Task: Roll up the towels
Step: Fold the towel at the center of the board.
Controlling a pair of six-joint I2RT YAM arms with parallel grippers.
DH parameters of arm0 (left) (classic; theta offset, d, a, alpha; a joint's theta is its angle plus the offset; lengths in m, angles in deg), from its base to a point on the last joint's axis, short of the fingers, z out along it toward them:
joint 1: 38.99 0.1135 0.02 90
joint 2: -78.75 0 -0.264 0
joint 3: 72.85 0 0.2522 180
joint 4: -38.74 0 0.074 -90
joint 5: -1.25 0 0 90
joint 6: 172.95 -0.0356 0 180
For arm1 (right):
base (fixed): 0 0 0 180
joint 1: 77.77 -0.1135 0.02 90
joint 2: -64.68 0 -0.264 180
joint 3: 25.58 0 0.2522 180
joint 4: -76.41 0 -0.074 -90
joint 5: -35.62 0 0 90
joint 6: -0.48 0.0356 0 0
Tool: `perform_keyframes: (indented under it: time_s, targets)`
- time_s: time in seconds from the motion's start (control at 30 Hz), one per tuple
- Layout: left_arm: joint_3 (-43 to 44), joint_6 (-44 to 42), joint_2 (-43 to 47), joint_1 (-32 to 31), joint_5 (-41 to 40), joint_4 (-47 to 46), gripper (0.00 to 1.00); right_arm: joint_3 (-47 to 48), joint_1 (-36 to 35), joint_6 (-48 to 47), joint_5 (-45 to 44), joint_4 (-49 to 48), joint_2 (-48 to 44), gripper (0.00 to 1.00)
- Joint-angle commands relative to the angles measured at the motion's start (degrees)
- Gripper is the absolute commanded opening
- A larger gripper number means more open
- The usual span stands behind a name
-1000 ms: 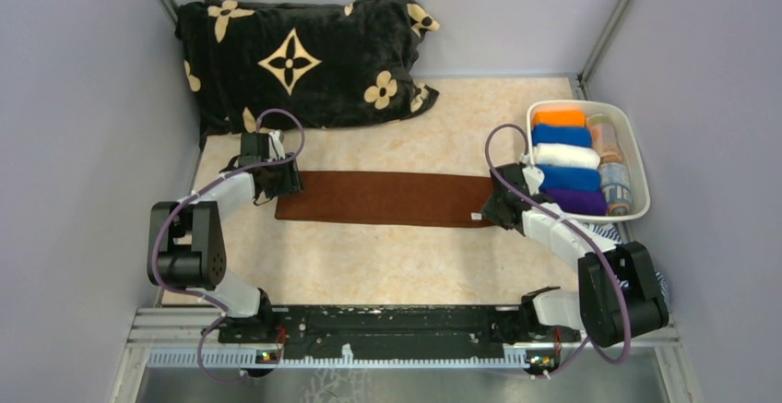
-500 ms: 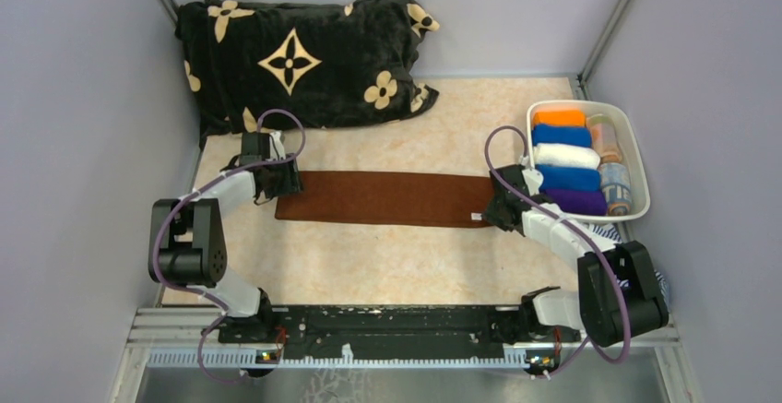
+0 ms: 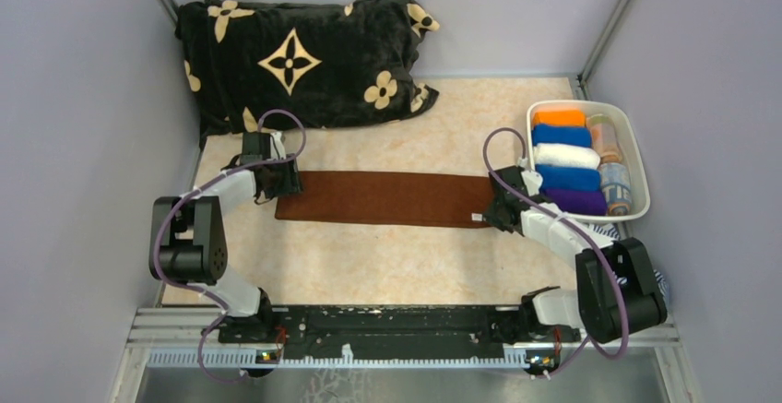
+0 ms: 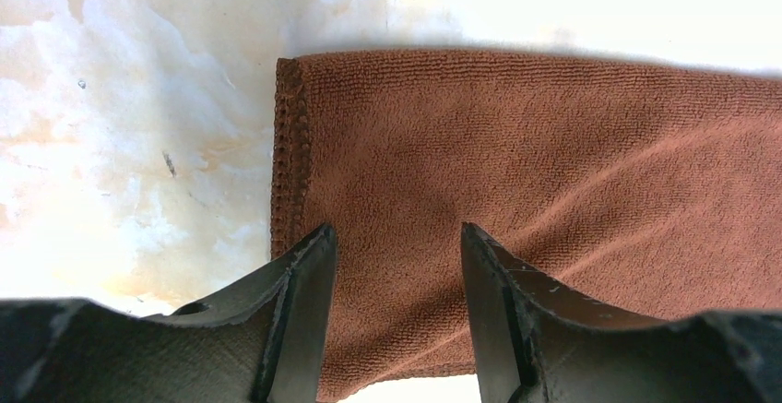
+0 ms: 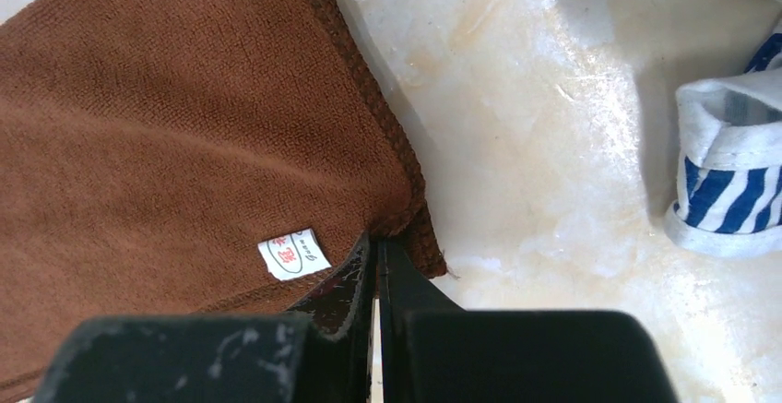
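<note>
Towel: the brown towel (image 3: 387, 198) lies flat and unrolled on the counter (image 3: 387, 265), one short end near the basket (image 3: 640, 168), its long axis running straight away from it.
Finished rolls: plain-coloured rolls (image 3: 562, 156) sit side by side inside the basket.
Right end effector (image 5: 376, 248): at the towel corner nearest the basket, beside a small white label (image 5: 293, 254); fingers pressed together with only a sliver between them. I cannot tell whether the hem is nipped.
Left end effector (image 4: 396, 237): over the short end farthest from the basket; fingers parted fairly wide, straddling the cloth just inside the stitched hem, gripping nothing.
Key relation: each arm is at its own short end, so the roll probably has to travel along the long axis, toward or away from the basket.
Likely step: securing an end before rolling; this towel looks barely begun.
Risk: a one-corner pinch may skew the roll.
Striped cloth (image 5: 728, 191): just beside the basket, apart from the towel.
</note>
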Motion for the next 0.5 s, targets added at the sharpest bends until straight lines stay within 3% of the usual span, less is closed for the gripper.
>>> perform_keyframes:
  time_s: [0.0,0.47]
  targets:
    - [1.9,-1.2,-1.9,-0.2,-1.9,1.0,0.59,1.0,0.5,-1.4,-0.9,1.8,-4.4,0.00]
    - [2.4,-2.2,-3.5,0.5,-5.1,2.6,0.58,-3.4,4.0,-3.2,5.4,3.5,-9.3,0.00]
